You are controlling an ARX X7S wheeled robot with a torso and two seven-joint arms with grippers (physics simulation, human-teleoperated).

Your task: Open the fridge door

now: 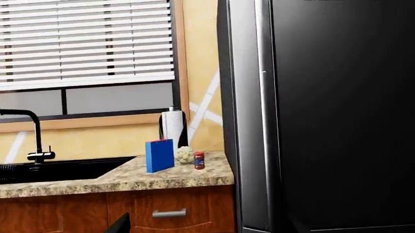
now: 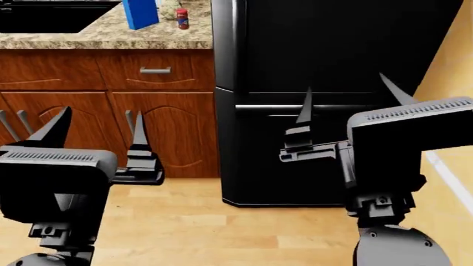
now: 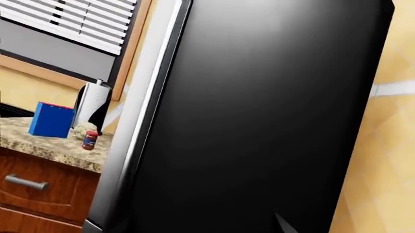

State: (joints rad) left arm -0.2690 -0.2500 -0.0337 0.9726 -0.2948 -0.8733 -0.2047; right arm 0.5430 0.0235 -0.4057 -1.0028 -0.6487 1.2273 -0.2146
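The fridge door (image 2: 333,44) is a tall glossy black panel and it is closed. In the left wrist view the fridge door (image 1: 343,111) fills the right half, with a vertical bar handle (image 1: 265,126) along its left edge. The right wrist view shows the fridge door (image 3: 259,111) close up and tilted. My left gripper (image 2: 96,132) is open in front of the wooden cabinets, left of the fridge. My right gripper (image 2: 349,100) is open and empty in front of the fridge, near the seam above the lower panel (image 2: 310,160). Neither gripper touches the door.
A granite counter (image 2: 103,36) left of the fridge holds a blue box (image 2: 139,12), a red jar (image 2: 181,18) and a paper towel roll (image 1: 172,125). A black sink (image 1: 52,170) with a faucet (image 1: 36,133) lies further left. A yellow wall (image 2: 451,72) stands to the right of the fridge.
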